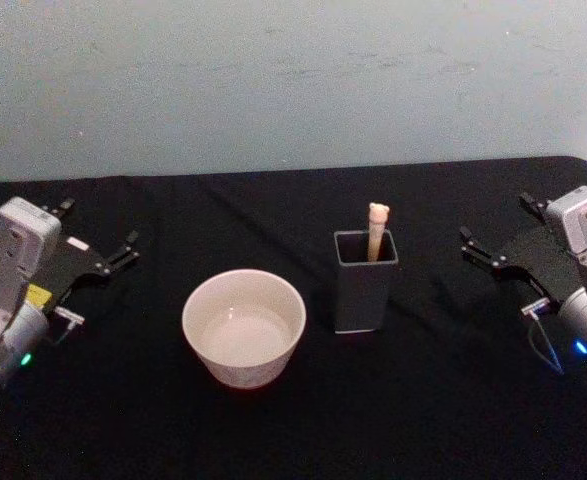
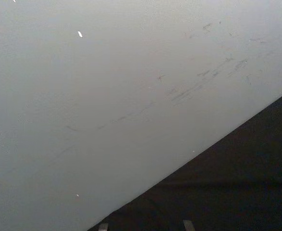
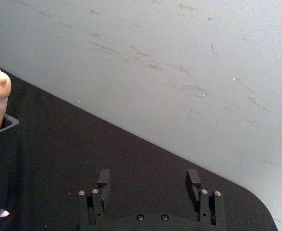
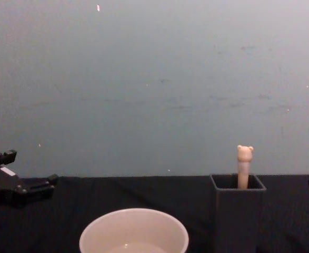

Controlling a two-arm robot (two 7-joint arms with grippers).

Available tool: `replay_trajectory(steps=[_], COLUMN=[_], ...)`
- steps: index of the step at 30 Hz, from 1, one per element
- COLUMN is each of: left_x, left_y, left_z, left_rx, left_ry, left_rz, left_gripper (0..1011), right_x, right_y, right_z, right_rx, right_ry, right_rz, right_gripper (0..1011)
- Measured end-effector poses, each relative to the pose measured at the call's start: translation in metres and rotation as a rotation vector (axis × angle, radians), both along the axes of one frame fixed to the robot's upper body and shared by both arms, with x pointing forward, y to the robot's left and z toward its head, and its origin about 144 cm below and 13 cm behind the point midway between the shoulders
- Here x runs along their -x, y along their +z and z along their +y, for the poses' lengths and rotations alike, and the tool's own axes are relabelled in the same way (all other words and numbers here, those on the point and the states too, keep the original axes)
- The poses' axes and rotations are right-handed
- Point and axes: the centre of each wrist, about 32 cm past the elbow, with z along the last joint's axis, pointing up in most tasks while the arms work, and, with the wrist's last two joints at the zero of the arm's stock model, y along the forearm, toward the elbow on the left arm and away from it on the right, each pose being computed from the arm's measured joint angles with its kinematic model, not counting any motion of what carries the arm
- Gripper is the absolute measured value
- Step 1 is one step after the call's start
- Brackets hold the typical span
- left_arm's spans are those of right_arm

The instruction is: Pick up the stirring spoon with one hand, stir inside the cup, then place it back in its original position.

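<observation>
Head view: left gripper is at the far left of the table, fingers spread, holding nothing. Cup stands left of centre. Holder stands near it on the right, apart. Stirring spoon stands inside the holder, bear head above the rim. Right gripper is at the far right, fingers spread, empty.

Blk tablecloth, pale grey wall
</observation>
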Motion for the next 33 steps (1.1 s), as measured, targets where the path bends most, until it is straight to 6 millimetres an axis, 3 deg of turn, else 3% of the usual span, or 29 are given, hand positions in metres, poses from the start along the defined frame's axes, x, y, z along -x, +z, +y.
replay_trajectory(steps=[11,33], left_x=[0.0,0.0], left_y=[0.0,0.0], left_z=[0.0,0.0], left_rx=[0.0,0.0], left_ry=[0.0,0.0], left_rz=[0.0,0.0], left_gripper=[1001,1001], right_x=[0.0,-0.006], right_y=[0.005,0.041], right_z=[-0.006,-0.018], right_rx=[-0.054,-0.302], right_ry=[0.058,0.446], right_rz=[0.004,0.106], right_gripper=[1000,1002])
